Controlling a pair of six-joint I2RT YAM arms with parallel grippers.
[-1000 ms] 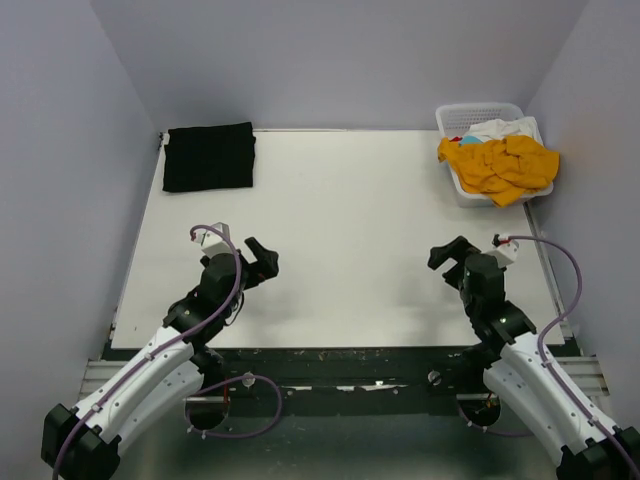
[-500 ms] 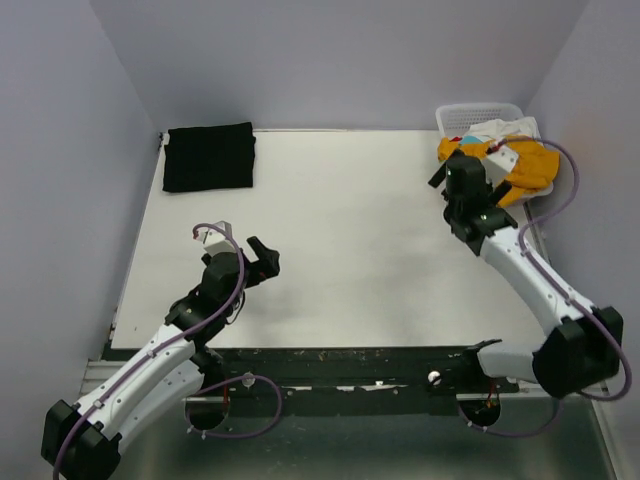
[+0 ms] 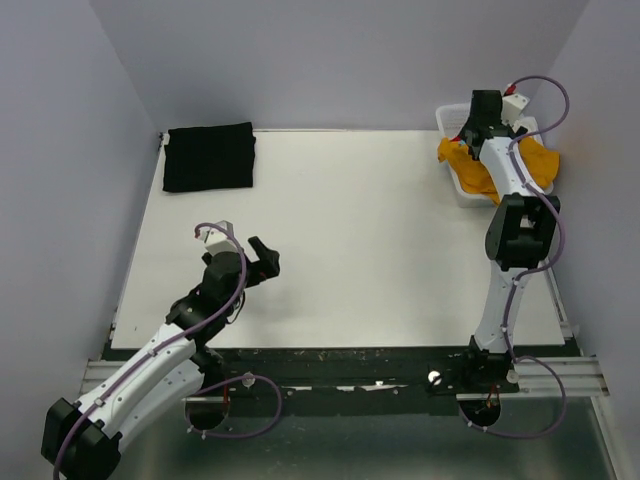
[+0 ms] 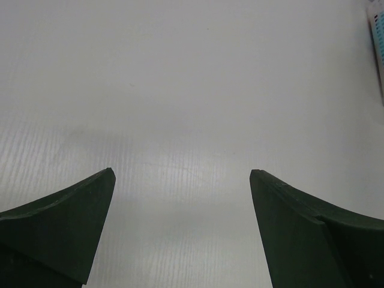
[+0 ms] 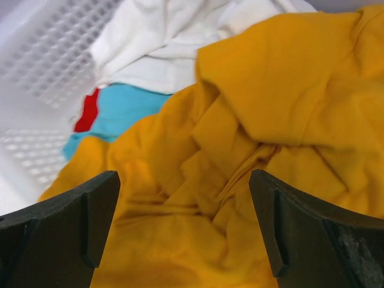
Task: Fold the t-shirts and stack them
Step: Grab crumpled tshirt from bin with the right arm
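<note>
1. Step in hand, as I judged it: fetching the next shirt from the basket; no fold begun.
2. Right gripper (image 5: 183,180): fingers spread wide, holding nothing, poised just above the crumpled mustard-orange cotton t-shirt (image 5: 240,150).
3. That mustard-orange shirt lay on top of the heap in the white plastic lattice basket (image 3: 448,118) at the far right corner of the tabletop (image 3: 360,220), spilling over the basket's near rim.
4. Beneath it I saw a white t-shirt (image 5: 162,36), a teal t-shirt (image 5: 126,108) and a sliver of red t-shirt (image 5: 89,114).
5. Black t-shirt (image 3: 209,156): folded flat at the far left corner, apparently the start of the stack.
6. Left gripper (image 4: 183,174): fingers apart, empty, over bare tabletop toward the near left.
7. Next move called for: lower, pinch a mustard fold alone, and lift it clear of the rim without dragging its neighbours or the basket.
8. Room: walls stood close behind and right of the basket, so I judged the way out was toward the tabletop's centre, which offered open space for spreading.
</note>
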